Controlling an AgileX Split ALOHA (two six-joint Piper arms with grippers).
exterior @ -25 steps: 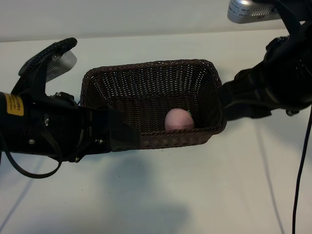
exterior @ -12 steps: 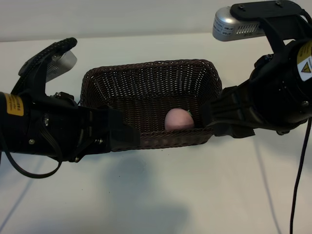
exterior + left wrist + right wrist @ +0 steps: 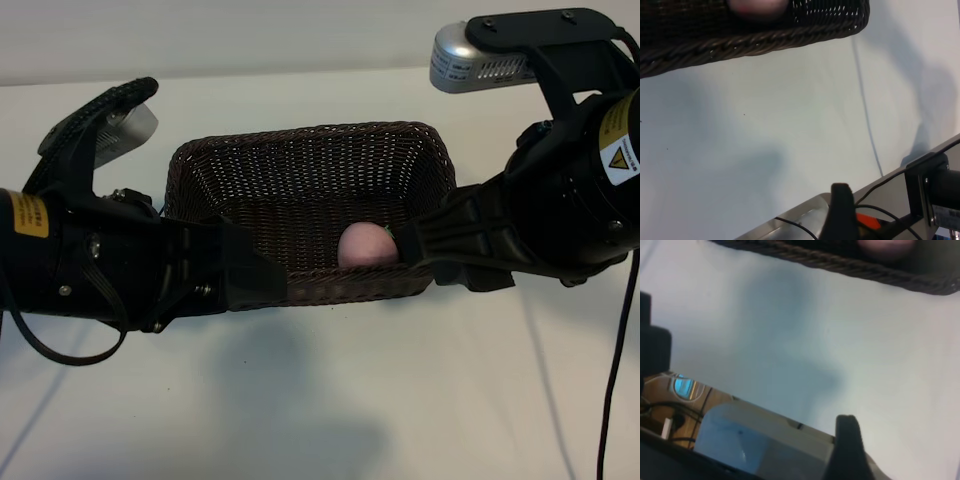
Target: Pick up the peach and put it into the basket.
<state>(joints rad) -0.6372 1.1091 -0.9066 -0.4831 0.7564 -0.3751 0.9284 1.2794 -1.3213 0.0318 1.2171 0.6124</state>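
Observation:
The pale-pink peach [image 3: 365, 246] lies inside the dark-brown woven basket [image 3: 310, 135], against its near wall. Nothing touches the peach. My right gripper [image 3: 420, 258] hangs open at the basket's near right corner, well above the rim and the peach. My left gripper [image 3: 262, 280] is open and empty at the near left corner. The left wrist view shows the braided basket rim [image 3: 755, 42], the blurred peach [image 3: 757, 4] and one black finger [image 3: 841, 210]. The right wrist view shows the basket rim [image 3: 840, 262], the peach [image 3: 885, 245] and one finger [image 3: 847, 445].
The basket stands on a white table [image 3: 400, 400]. A black cable [image 3: 615, 350] hangs down at the right arm's side. The right arm's silver wrist camera [image 3: 480, 60] sits above the basket's right end. A thin shadow [image 3: 865, 105] lies on the table beside the basket.
The right arm has swung left toward the basket's near right corner. Its fingers now overlap the rim beside the peach. The left arm, basket and peach have not moved.

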